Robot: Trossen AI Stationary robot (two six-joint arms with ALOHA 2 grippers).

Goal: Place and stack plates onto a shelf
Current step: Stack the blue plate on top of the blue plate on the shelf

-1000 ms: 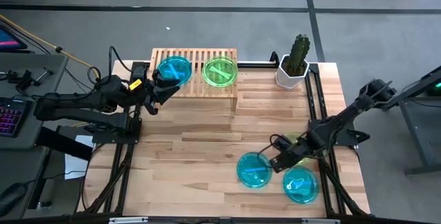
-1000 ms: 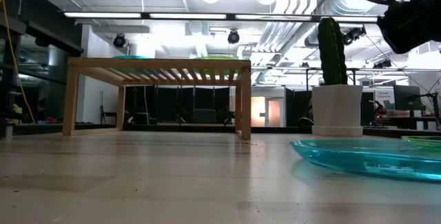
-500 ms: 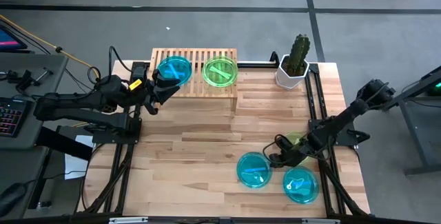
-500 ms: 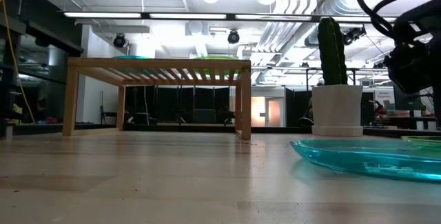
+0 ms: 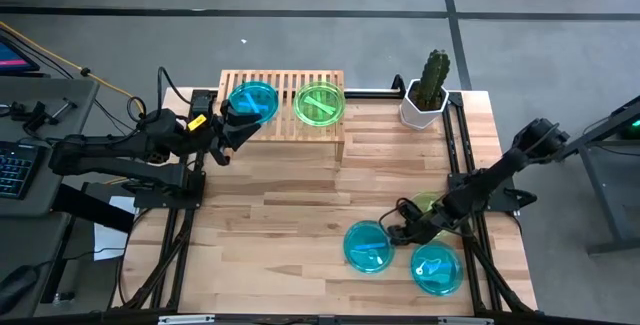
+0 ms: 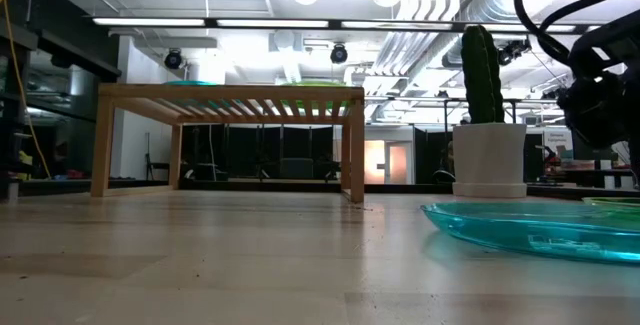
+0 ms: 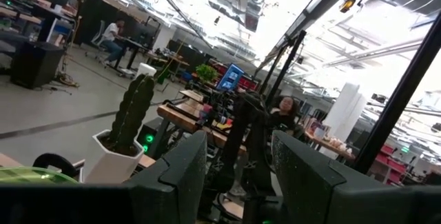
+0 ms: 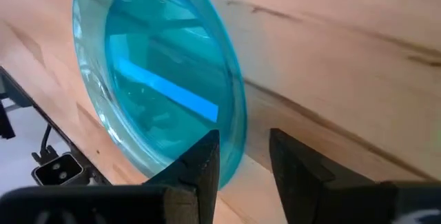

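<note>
At the near right of the pale wooden plank surface (image 5: 290, 205), two round translucent cyan-blue plastic plates lie flat. One (image 5: 437, 268) sits nearest the front edge. The other (image 5: 368, 246) lies just to its left and slightly farther back; it also shows in the low view (image 6: 540, 230) and in the right wrist view (image 8: 162, 79).

The right arm's claw (image 5: 400, 233) is low over the surface at the right rim of that second plate. In the right wrist view the claw (image 8: 242, 156) has its two dark fingers (image 8: 200, 162) parted by a narrow gap, with the plate's rim at the gap. The pictures do not settle whether the fingers are gripping the rim.

Just behind the right claw, a yellow-green translucent plate (image 5: 428, 203) rests on the surface, largely hidden under the arm.

At the far edge of the surface, left of centre, stands a low light-wood slatted rack, the shelf (image 5: 282, 78); the low view shows its legs and slatted top (image 6: 230, 105). Two plates lie on top of it: a cyan-blue one (image 5: 253, 100) on the left and a yellow-green one (image 5: 320, 103) on the right, side by side.

The left arm's claw (image 5: 232, 123) sits at the shelf's left end, just beside the cyan-blue plate there. In the left wrist view its fingers (image 7: 179, 176) stand apart with nothing between them.

At the far right, a green cactus in a white pot (image 5: 425, 93) stands beside the shelf.
</note>
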